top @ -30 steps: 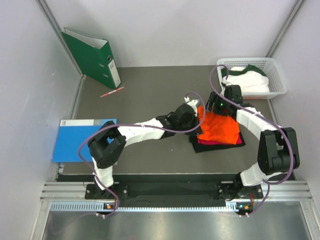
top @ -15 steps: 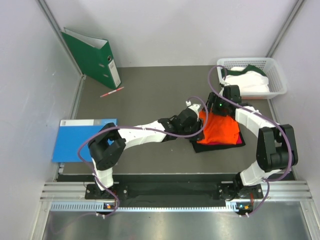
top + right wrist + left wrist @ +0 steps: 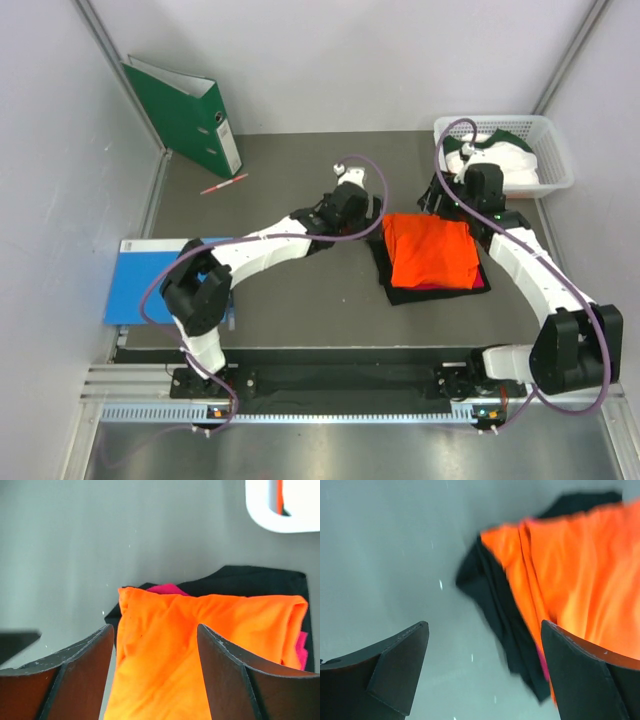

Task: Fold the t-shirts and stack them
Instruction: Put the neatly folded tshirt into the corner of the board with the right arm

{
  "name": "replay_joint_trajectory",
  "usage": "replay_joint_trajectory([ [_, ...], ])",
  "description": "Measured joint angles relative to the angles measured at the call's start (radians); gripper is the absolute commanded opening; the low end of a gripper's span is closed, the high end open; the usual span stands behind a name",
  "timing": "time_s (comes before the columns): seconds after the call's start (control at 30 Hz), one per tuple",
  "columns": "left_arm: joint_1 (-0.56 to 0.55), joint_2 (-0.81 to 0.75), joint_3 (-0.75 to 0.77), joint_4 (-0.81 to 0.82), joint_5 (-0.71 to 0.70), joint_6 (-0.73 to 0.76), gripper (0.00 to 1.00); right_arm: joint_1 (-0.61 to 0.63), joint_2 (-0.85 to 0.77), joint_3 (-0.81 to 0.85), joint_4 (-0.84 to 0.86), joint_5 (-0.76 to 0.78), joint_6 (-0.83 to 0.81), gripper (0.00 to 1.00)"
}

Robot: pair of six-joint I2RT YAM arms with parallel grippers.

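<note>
Orange t-shirt (image 3: 432, 250) lies folded on the black t-shirt (image 3: 402, 293), just right of the left pincer (image 3: 484, 625), whose jaws stand wide apart on an outstretched arm. Right pincer (image 3: 153, 627) hovers over the stack's far edge, tilted down, jaws apart.

Our left arm (image 3: 262, 245): stretched forward and rightward, elbow low. Our left gripper (image 3: 483, 625): jaws spread wide, nothing between them. Our right arm (image 3: 530, 265): reaching forward, wrist bent leftward. Our right gripper (image 3: 154, 627): jaws parted, holding nothing.
</note>
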Motion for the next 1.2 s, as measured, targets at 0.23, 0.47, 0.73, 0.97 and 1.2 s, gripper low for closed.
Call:
replay_joint_trajectory([
  [0.23,0.058,0.175,0.14,0.075,0.159,0.005,0.86,0.0,-0.016,-0.053,-0.016,0.054,0.001,0.67],
  [0.47,0.057,0.221,0.145,0.124,0.296,-0.016,0.61,-0.001,-0.012,-0.143,-0.064,0.171,0.016,0.67],
  [0.73,0.057,0.237,0.16,0.178,0.36,-0.039,0.0,-0.013,0.093,-0.149,-0.042,0.25,0.045,0.68],
  [0.97,0.057,0.313,0.16,0.172,0.371,-0.038,0.0,-0.014,0.183,-0.125,-0.023,0.259,0.052,0.7],
  [1.2,0.059,0.301,0.156,0.15,0.343,-0.014,0.0,-0.016,0.089,-0.164,-0.021,0.21,0.029,0.7],
])
